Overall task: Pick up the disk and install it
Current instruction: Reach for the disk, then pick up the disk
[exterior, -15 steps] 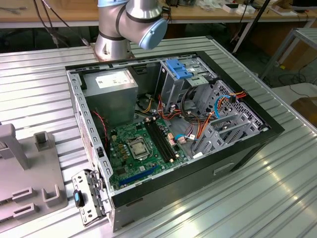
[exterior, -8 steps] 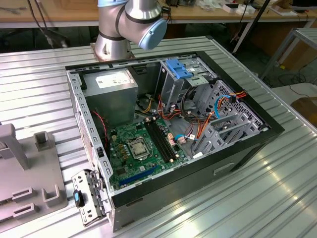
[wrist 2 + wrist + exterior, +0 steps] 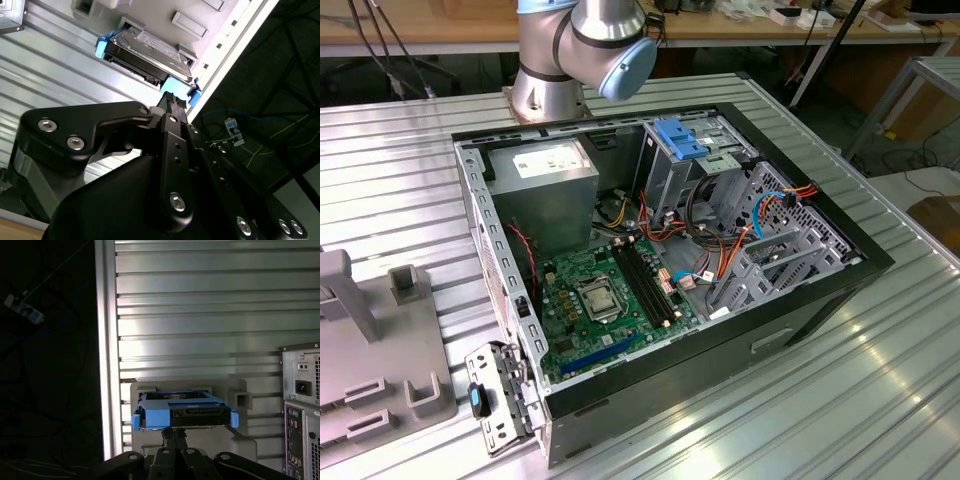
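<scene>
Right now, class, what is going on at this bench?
A robot arm's hand is close up to the disk, a grey drive in a blue carrier that rests on a grey holder on the ribbed metal table. Whether it has taken hold cannot be told. In the exterior view the opened computer case stands on that table, and the disk is not in it yet.

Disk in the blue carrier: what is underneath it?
The flat grey metal disk in its blue plastic carrier sits on a pale grey holder on the ribbed metal table. Its underside is hidden.
</scene>
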`<action>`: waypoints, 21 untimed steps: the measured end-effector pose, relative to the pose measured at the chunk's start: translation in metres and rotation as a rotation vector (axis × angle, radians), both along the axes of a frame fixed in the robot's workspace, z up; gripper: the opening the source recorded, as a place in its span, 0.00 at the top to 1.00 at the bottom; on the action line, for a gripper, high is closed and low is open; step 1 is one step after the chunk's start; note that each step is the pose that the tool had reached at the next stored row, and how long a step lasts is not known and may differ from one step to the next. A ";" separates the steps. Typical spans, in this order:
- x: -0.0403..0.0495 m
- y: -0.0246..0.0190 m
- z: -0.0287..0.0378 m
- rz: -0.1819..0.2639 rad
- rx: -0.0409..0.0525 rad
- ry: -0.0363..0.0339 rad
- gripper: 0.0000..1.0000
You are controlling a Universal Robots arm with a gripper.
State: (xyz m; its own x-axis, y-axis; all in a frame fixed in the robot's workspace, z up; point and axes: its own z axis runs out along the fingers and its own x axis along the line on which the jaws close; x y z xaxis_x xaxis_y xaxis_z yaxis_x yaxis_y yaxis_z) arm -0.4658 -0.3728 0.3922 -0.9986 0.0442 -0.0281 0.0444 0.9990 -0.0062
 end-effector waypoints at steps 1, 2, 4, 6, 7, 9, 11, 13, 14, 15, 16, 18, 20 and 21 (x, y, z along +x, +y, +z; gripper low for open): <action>-0.0001 0.0000 0.0000 0.000 0.0000 0.0000 0.89; -0.0001 0.0000 0.0000 0.000 0.0001 -0.0001 0.89; -0.0003 0.0000 0.0000 0.001 0.0000 0.0000 0.89; -0.0004 0.0000 0.0000 0.001 0.0000 0.0000 0.89; -0.0005 0.0000 0.0000 0.001 0.0000 0.0000 0.89; -0.0006 0.0000 0.0000 0.001 0.0000 0.0000 0.89; -0.0006 0.0000 0.0000 0.001 0.0000 0.0000 0.89; -0.0007 0.0000 0.0000 0.001 0.0000 0.0000 0.89; -0.0008 0.0000 0.0000 0.001 0.0000 0.0000 0.89; -0.0008 0.0000 0.0000 0.001 0.0000 0.0000 0.89; -0.0009 0.0000 0.0000 0.016 0.0000 0.0000 0.89; -0.0009 0.0001 0.0000 0.057 0.0000 -0.0001 0.89; -0.0009 0.0000 0.0000 0.099 0.0000 0.0000 0.89; -0.0009 0.0000 0.0000 0.116 0.0000 0.0000 0.89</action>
State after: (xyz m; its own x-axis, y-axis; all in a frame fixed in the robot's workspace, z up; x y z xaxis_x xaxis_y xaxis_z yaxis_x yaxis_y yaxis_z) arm -0.4667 -0.3728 0.3922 -0.9970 -0.0721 -0.0281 -0.0719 0.9974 -0.0062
